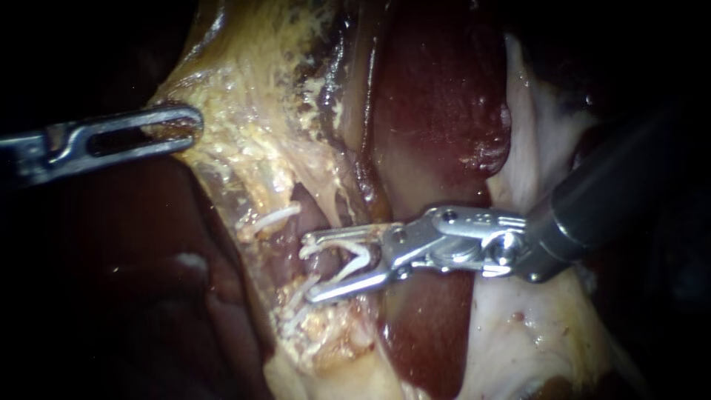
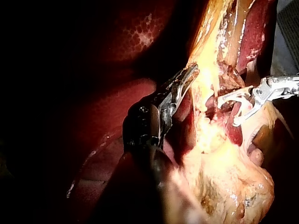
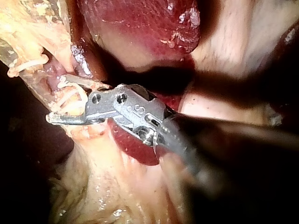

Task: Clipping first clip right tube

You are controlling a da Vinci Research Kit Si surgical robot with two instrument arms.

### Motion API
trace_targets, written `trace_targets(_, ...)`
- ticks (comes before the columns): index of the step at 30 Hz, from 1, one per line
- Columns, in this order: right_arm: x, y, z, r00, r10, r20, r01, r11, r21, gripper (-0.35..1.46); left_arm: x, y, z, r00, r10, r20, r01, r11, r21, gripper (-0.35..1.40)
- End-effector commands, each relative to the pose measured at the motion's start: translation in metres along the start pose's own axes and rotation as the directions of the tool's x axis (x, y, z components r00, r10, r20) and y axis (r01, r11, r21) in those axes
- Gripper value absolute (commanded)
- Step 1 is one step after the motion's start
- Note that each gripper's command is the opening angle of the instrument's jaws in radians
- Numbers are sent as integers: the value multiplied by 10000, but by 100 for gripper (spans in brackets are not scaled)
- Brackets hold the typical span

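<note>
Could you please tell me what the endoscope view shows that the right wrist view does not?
Only the endoscope view shows the left instrument, at the edge of the yellowish tissue. Only the right wrist view shows the right instrument from behind its shaft; it adds no new thing. Both show that instrument's jaws holding a spread white clip, another clip already placed nearby, and the dark red liver.

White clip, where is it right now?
Endoscope view, centre: the white clip sits between the jaws of the right tool, against yellowish tissue just left of the liver.
</note>
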Motion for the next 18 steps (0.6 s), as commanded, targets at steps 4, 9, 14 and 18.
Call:
trace_targets(4, 1, 0, -17, 9998, 164, -60, -165, 9995, -282, 59, -2, -2, -3, 10000, 37, 9, -37, 10000, -35, -35)
trace_targets(9, -1, 5, -25, 9996, 255, -141, -262, 9982, -542, 59, -8, -3, -9, 10000, 68, 4, -68, 10000, -70, -35)
trace_targets(14, -6, 14, -29, 9997, 263, 24, -261, 9976, -638, 59, -11, -5, -14, 9999, 105, 65, -104, 9999, -88, -35)
trace_targets(18, -11, 20, -29, 9995, 251, 196, -236, 9972, -715, 58, -11, -7, -15, 9999, 103, 73, -102, 9999, -102, -35)
